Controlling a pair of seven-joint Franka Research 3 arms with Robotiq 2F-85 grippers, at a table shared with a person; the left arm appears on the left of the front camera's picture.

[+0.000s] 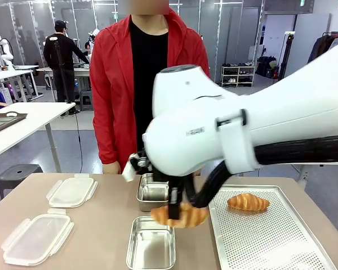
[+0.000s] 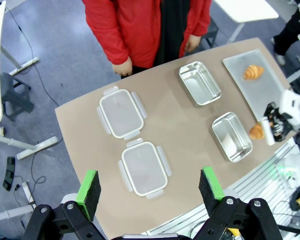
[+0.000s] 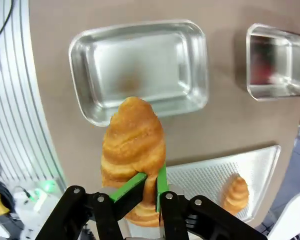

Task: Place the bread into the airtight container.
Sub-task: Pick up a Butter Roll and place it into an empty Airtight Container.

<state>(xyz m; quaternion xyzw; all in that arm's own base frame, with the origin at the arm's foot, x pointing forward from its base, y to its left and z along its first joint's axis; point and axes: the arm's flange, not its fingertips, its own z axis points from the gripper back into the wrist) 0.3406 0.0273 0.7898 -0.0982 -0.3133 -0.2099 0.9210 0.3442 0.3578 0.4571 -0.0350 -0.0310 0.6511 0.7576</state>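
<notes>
A golden croissant (image 1: 181, 216) (image 3: 134, 145) (image 2: 257, 131) hangs well above the table, and my right gripper (image 1: 176, 209) (image 3: 151, 183) is shut around its middle. It hovers by the right rim of the near steel container (image 1: 151, 243) (image 3: 139, 70) (image 2: 232, 136), which has nothing in it. A second steel container (image 1: 152, 192) (image 3: 277, 62) (image 2: 200, 82) stands farther back. Another croissant (image 1: 248, 202) (image 3: 236, 194) (image 2: 253, 72) lies on the perforated tray (image 1: 270, 242). My left gripper (image 2: 149, 185) is open, high above the table.
Two translucent snap lids (image 1: 72, 191) (image 1: 36, 236) lie on the table's left side. A person in a red jacket (image 1: 115, 84) stands at the far edge, hands down by the table. The right arm's white body (image 1: 259, 129) hides much of the middle.
</notes>
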